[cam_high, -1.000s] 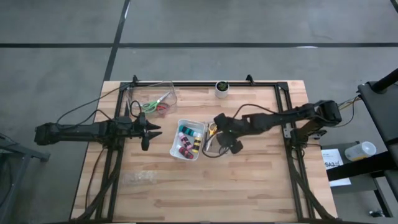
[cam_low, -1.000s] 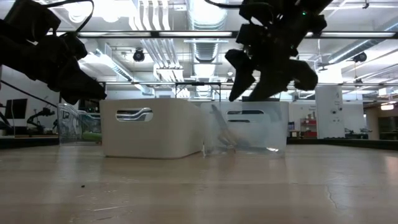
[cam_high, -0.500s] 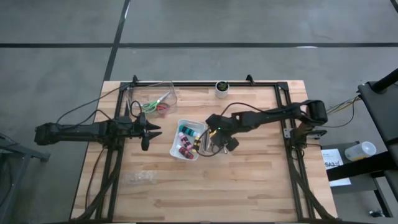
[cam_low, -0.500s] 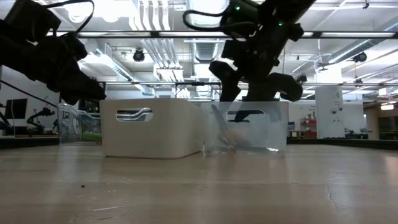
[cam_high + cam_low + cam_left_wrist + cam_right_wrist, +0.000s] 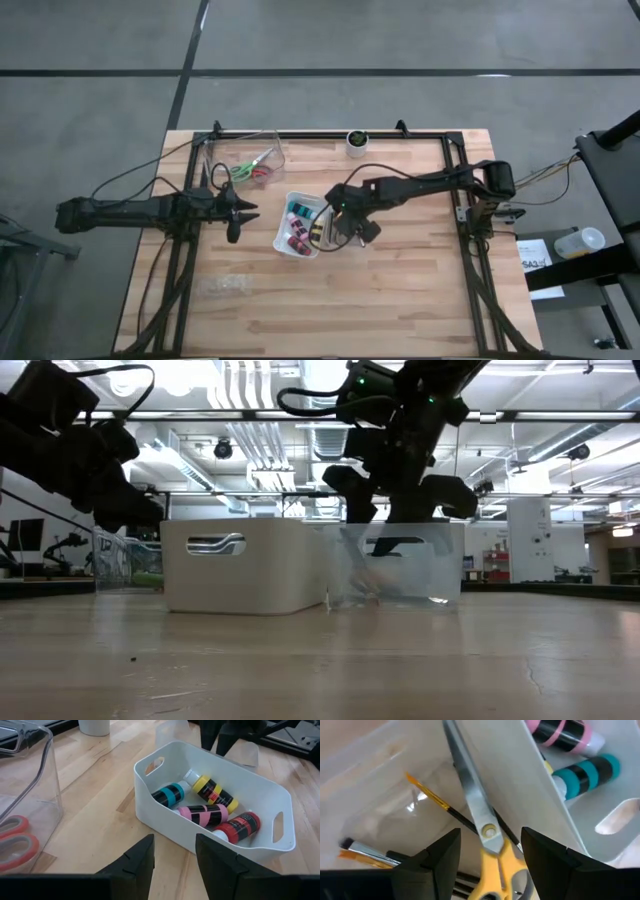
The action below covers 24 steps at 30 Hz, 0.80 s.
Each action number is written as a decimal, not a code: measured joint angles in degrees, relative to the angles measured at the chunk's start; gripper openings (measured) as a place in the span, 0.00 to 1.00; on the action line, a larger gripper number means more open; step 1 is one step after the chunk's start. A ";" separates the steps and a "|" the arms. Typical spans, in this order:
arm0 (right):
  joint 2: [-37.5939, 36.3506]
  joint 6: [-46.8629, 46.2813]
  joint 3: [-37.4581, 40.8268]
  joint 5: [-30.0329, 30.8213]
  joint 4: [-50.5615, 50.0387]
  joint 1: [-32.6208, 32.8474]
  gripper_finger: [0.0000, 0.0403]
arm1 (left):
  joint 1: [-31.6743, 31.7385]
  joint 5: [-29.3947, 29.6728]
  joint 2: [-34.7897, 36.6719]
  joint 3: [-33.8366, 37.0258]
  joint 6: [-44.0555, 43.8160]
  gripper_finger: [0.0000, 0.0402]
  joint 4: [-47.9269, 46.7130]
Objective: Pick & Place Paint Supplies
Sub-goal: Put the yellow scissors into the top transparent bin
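A white bin (image 5: 303, 226) near the table's middle holds teal (image 5: 169, 795), yellow-and-black (image 5: 215, 791), pink (image 5: 202, 813) and red (image 5: 239, 825) paint bottles, all lying flat. A clear tub (image 5: 340, 238) stands against its right side. In the tub lie yellow-handled scissors (image 5: 487, 832) and thin dark brushes (image 5: 432, 800). My right gripper (image 5: 347, 224) hangs open above this tub, pointing steeply down, a finger on each side of the scissors' pivot and apart from it. My left gripper (image 5: 175, 860) waits open, left of the bin.
A second clear tub (image 5: 250, 160) at the far left holds red-handled scissors (image 5: 15, 840) and a green-handled pair. A small white cup (image 5: 356, 140) stands at the far edge. A black frame (image 5: 455, 170) rims the table. Bare wood lies toward the near edge.
My right gripper has moved toward the table's left edge and down a little, staying above the clear tub beside the white bin. It has tipped more steeply downward. Its fingers stay open.
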<state>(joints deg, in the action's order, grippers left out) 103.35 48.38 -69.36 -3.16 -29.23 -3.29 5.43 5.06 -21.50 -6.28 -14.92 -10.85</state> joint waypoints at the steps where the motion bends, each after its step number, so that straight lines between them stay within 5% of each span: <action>1: 0.00 0.03 0.11 0.00 0.14 0.02 0.51 | -0.02 0.00 0.00 0.00 0.00 0.37 -0.04; 24: 3.37 1.11 0.59 -0.31 3.13 -0.55 0.51 | -0.02 0.00 -0.02 -0.02 0.00 0.37 -0.47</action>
<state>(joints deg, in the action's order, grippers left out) 106.72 49.50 -68.77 -3.46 -26.10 -3.84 5.41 5.06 -21.52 -6.30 -14.92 -11.31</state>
